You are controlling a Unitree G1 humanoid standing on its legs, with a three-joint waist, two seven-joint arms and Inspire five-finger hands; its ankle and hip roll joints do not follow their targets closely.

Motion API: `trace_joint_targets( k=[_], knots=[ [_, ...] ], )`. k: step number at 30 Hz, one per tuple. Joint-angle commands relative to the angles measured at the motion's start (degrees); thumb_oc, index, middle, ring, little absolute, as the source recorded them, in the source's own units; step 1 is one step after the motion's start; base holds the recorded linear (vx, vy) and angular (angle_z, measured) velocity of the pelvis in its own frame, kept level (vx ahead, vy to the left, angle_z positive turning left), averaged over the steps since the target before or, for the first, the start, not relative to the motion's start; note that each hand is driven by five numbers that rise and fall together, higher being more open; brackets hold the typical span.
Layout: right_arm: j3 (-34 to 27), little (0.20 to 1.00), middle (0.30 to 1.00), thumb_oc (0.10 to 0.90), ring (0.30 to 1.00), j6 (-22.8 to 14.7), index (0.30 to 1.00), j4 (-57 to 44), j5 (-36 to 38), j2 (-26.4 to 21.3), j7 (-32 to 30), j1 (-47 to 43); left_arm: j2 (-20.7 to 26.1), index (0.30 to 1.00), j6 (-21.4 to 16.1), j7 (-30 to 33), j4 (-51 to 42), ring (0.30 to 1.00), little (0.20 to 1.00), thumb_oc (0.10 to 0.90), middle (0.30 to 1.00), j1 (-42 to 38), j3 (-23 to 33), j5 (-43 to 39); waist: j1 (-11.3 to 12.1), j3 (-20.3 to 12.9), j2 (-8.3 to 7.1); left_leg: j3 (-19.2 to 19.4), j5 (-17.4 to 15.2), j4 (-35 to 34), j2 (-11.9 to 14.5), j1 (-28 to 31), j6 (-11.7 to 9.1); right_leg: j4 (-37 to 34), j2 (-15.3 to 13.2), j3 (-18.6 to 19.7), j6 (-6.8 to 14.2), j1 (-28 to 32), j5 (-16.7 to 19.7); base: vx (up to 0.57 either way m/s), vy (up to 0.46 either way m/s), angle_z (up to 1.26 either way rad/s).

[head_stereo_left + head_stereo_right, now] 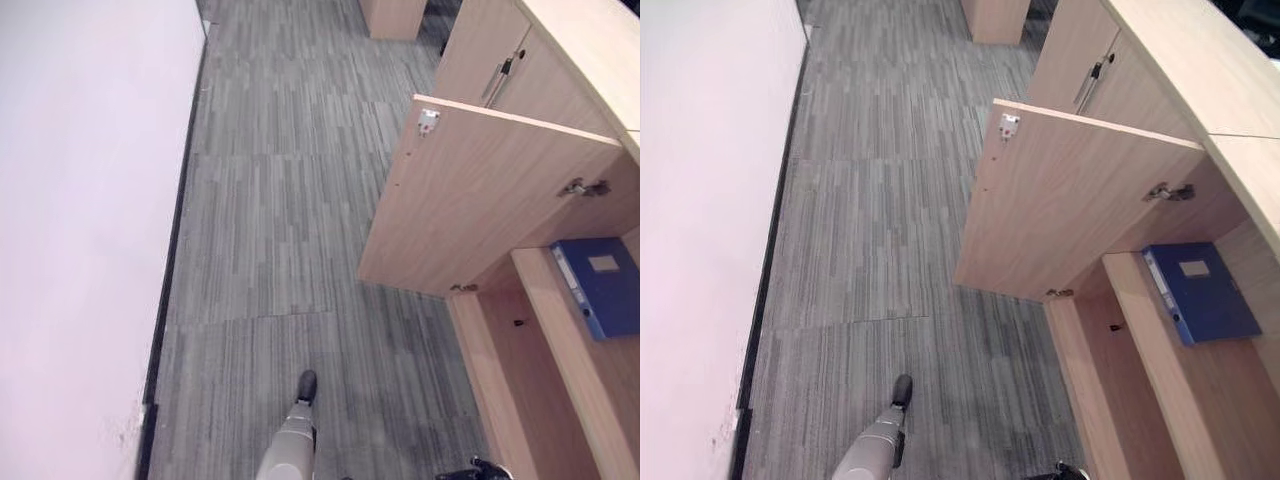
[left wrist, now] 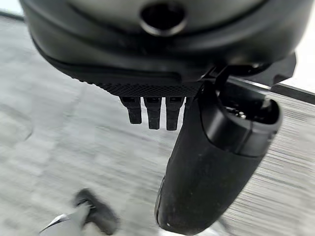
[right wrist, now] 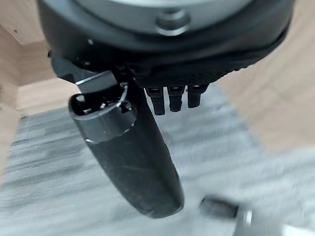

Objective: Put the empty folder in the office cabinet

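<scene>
Blue folder (image 1: 1200, 292) flat on cabinet shelf (image 1: 1185, 390), door (image 1: 1070, 205) swung wide; both hands (left (image 2: 197, 162), right (image 3: 133, 162)) relaxed, empty.

Head stereo pair: both eyes look steeply down from above, sharing the grey carpet floor (image 1: 270, 200) and the open cabinet door (image 1: 1070, 200). Wrist views: each looks from very close along its own hand toward the floor
</scene>
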Motion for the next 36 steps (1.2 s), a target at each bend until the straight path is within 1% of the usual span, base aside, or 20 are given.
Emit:
trace_joint_targets(
  k=[1, 3, 7, 9, 11, 13, 14, 15, 16, 17, 19, 22, 24, 27, 28, 31, 32, 33, 35, 36],
  knots=[
    [-0.3, 0.9, 0.9, 0.8, 0.9, -1.2, 0.9, -5.5, -0.9, -1.9, -0.4, 0.7, 4.3, 0.9, -1.0, 1.6, -1.1, 0.9, 0.9, 0.8, 0.9, 3.2, -1.4, 2.0, 1.3, -2.1, -1.49, -1.9, -7.8, 6.3, 1.4, -3.8, -5.1, 1.8, -11.5, -0.8, 5.7, -5.5, 10.2, 0.13, 0.258, -0.33],
    [-0.1, 0.9, 0.9, 0.8, 0.9, -1.2, 0.9, -7.8, -1.2, -2.1, -0.4, 0.4, 4.9, 0.9, -1.1, 1.8, -2.4, 0.9, 0.9, 0.8, 0.9, 3.0, -1.9, 2.6, 0.6, -2.2, -1.66, -1.3, -9.1, 5.9, -0.4, -3.0, -3.9, 3.8, -13.8, -2.0, 6.4, -7.3, 14.8, 0.15, 0.292, -0.17],
    [0.2, 0.9, 0.9, 0.8, 0.9, -0.9, 0.9, -8.8, -2.2, -2.2, -0.4, 0.5, 5.2, 0.9, -0.7, 1.8, -3.6, 0.9, 0.9, 0.8, 0.9, 3.3, -2.3, 3.6, 0.0, -2.2, -1.32, -0.9, -10.4, 4.5, -2.2, -1.2, -2.4, 6.6, -16.4, -4.2, 6.6, -8.6, 18.9, 0.1, 0.195, 0.02],
    [0.1, 0.9, 0.9, 0.8, 0.9, -0.6, 0.9, -8.6, -2.7, -2.2, -0.4, 0.6, 5.3, 0.9, -0.3, 1.7, -3.3, 0.9, 0.9, 0.8, 0.9, 3.5, -2.2, 4.4, 0.0, -2.0, -0.9, -0.3, -11.1, 2.8, -2.9, 0.8, -1.5, 10.3, -18.7, -7.0, 6.6, -9.0, 21.5, 0.09, 0.162, -0.08],
    [0.1, 0.9, 0.9, 0.8, 0.9, -0.6, 0.9, -8.6, -2.7, -2.2, -0.4, 0.6, 5.3, 0.9, -0.3, 1.7, -3.3, 0.9, 0.9, 0.8, 0.9, 3.5, -2.2, 4.4, 0.0, -2.0, -0.92, -0.3, -11.1, 2.8, -2.9, 0.9, -1.5, 10.3, -18.8, -7.0, 6.6, -9.0, 21.5, 0.05, 0.084, -0.17],
    [0.1, 0.9, 0.9, 0.8, 0.9, -0.5, 0.9, -7.5, -2.9, -2.2, -0.3, 0.7, 5.1, 0.9, 0.0, 1.2, -2.3, 0.9, 0.9, 0.8, 0.9, 4.0, -2.3, 5.2, 0.2, -2.3, -0.58, 1.2, -11.6, 0.3, -3.2, 4.0, -1.3, 12.2, -20.7, -10.7, 6.9, -8.3, 23.3, 0.08, 0.125, -0.19],
    [0.1, 0.9, 0.9, 0.8, 0.9, -0.5, 0.9, -7.5, -2.9, -2.2, -0.3, 0.7, 5.1, 0.9, 0.0, 1.2, -2.3, 0.9, 0.9, 0.8, 0.9, 4.0, -2.3, 5.2, 0.3, -2.2, -0.61, 1.2, -11.6, 0.2, -3.2, 4.2, -1.3, 12.2, -20.8, -10.6, 6.9, -8.2, 23.3, 0.16, 0.088, -0.27],
    [-0.4, 0.9, 0.9, 0.8, 0.9, -0.5, 0.9, -6.5, -3.1, -2.4, -0.5, 0.7, 5.2, 0.9, 0.3, 0.9, -1.3, 0.9, 0.9, 0.8, 0.9, 4.0, -2.3, 5.8, 0.2, -2.5, -0.44, 3.3, -12.9, -2.4, -2.8, 7.5, -2.0, 10.7, -21.1, -15.7, 7.9, -8.6, 21.8, 0.13, 0.046, -0.28],
    [-0.4, 0.9, 0.9, 0.8, 0.9, -0.5, 0.9, -6.5, -3.1, -2.4, -0.5, 0.7, 5.2, 0.9, 0.3, 0.9, -1.3, 0.9, 0.9, 0.8, 0.9, 4.0, -2.3, 5.8, 0.2, -2.4, -0.41, 3.3, -12.9, -2.4, -2.8, 7.6, -2.0, 10.7, -21.1, -15.7, 7.8, -8.5, 21.7, 0.14, 0.07, -0.49],
    [-0.8, 0.9, 0.9, 0.8, 0.9, -0.6, 0.9, -6.3, -2.8, -2.8, -0.8, 0.0, 5.1, 0.9, 0.4, 1.0, -1.2, 0.9, 0.9, 0.8, 0.9, 3.6, -2.6, 5.9, -0.4, -1.9, 0.42, 4.6, -13.3, -2.4, -1.7, 8.5, -2.4, 9.4, -20.2, -18.1, 8.2, -11.4, 20.2, 0.01, 0.019, -0.43],
    [-1.0, 0.9, 0.9, 0.8, 0.9, -0.6, 0.9, -6.5, -2.5, -2.9, -0.8, -0.4, 5.2, 0.9, 0.5, 0.9, -1.3, 0.9, 0.9, 0.8, 0.9, 3.4, -2.6, 5.8, -0.9, -1.3, 0.96, 5.3, -13.8, -2.0, -1.0, 9.3, -2.5, 8.7, -19.7, -19.0, 8.1, -13.5, 19.5, 0.03, 0.026, -0.45],
    [-1.2, 0.9, 0.9, 0.8, 0.9, -0.5, 0.9, -7.4, -2.2, -3.2, -1.1, -1.3, 5.4, 0.9, 0.9, 1.0, -1.7, 0.9, 0.9, 0.8, 0.9, 2.1, -2.8, 7.0, -2.4, 1.2, 1.69, 7.9, -15.8, 0.1, 0.6, 12.2, -3.2, 2.8, -18.9, -21.4, 8.7, -17.0, 20.5, 0.05, -0.01, -0.43],
    [-1.4, 0.9, 0.9, 0.8, 0.9, -0.3, 0.9, -8.1, -1.8, -3.2, -1.3, -1.5, 5.5, 0.9, 0.8, 1.1, -2.3, 0.9, 0.9, 0.8, 0.9, 0.8, -2.8, 7.3, -3.7, 2.8, 1.42, 9.4, -17.7, 2.5, 1.4, 13.7, -3.9, -3.1, -18.9, -21.9, 9.4, -19.3, 22.8, 0.07, -0.115, -0.53],
    [-1.9, 0.9, 0.9, 0.8, 0.9, -0.1, 0.9, -8.2, -1.5, -3.0, -1.7, -1.4, 5.4, 0.9, 0.5, 1.5, -3.1, 0.9, 0.9, 0.8, 0.9, -0.3, -2.8, 6.9, -4.4, 3.7, 1.12, 9.9, -19.3, 4.9, 2.0, 14.1, -4.5, -6.0, -19.3, -21.1, 10.0, -20.7, 25.1, 0.07, -0.159, -0.28],
    [-2.4, 0.9, 0.9, 0.8, 0.9, 0.1, 0.9, -7.8, -1.5, -2.8, -1.8, -1.2, 5.3, 0.9, 0.5, 1.7, -3.5, 0.9, 0.9, 0.8, 0.9, -0.8, -2.5, 6.7, -4.9, 3.9, 0.57, 11.1, -20.3, 6.6, 2.4, 14.6, -4.9, -7.3, -20.9, -22.6, 10.6, -21.2, 27.3, 0.09, -0.173, -0.2],
    [-2.5, 0.9, 0.9, 0.8, 0.9, 0.2, 0.9, -7.5, -1.6, -2.7, -1.8, -1.0, 5.2, 0.9, 0.7, 1.6, -3.4, 0.9, 0.9, 0.8, 0.9, -0.6, -2.2, 6.6, -4.5, 3.9, 0.61, 11.9, -21.4, 7.7, 3.1, 15.1, -5.2, -7.8, -21.2, -24.1, 10.8, -20.7, 28.2, 0.09, -0.139, -0.11],
    [-2.9, 0.9, 0.9, 0.8, 0.9, 0.2, 0.9, -6.6, -1.3, -2.6, -1.8, -0.2, 4.6, 0.9, 0.9, 1.5, -2.6, 0.9, 0.9, 0.8, 0.9, 0.0, -2.0, 7.2, -4.3, 3.2, -0.29, 13.2, -22.5, 7.9, 2.8, 16.4, -5.5, -8.8, -21.5, -26.8, 10.8, -19.1, 28.5, 0.18, -0.192, -0.66],
    [-3.0, 0.9, 0.9, 0.8, 0.9, 0.1, 0.9, -6.0, -1.4, -2.5, -1.8, 0.3, 4.2, 0.9, 1.2, 1.2, -2.0, 0.9, 0.9, 0.8, 0.9, 0.5, -1.6, 7.2, -4.3, 2.7, -0.6, 13.7, -22.8, 7.6, 2.9, 17.4, -5.6, -8.8, -21.5, -27.4, 10.7, -18.6, 28.2, 0.24, -0.254, -0.75],
    [-3.9, 0.9, 0.9, 0.8, 0.9, 0.1, 0.9, -5.2, -0.2, -2.3, -1.9, 2.0, 3.1, 0.9, 1.3, 1.6, -0.6, 0.9, 0.9, 0.8, 0.9, 1.8, 1.8, 1.7, -4.7, 2.2, -1.04, 13.8, -23.4, 6.8, 4.1, 19.8, -6.2, -6.6, -21.5, -27.5, 10.4, -18.4, 27.8, 0.26, -0.265, 0.2],
    [-3.9, 0.9, 0.9, 0.8, 0.9, 0.1, 0.9, -5.2, -0.2, -2.3, -1.9, 2.0, 3.1, 0.9, 1.3, 1.5, -0.6, 0.9, 0.9, 0.8, 0.9, 1.8, 1.9, 1.7, -4.7, 2.2, -1.02, 13.8, -23.3, 6.7, 4.1, 19.9, -6.2, -6.5, -21.5, -27.5, 10.4, -18.4, 27.7, 0.22, -0.219, 0.37]
  ],
)
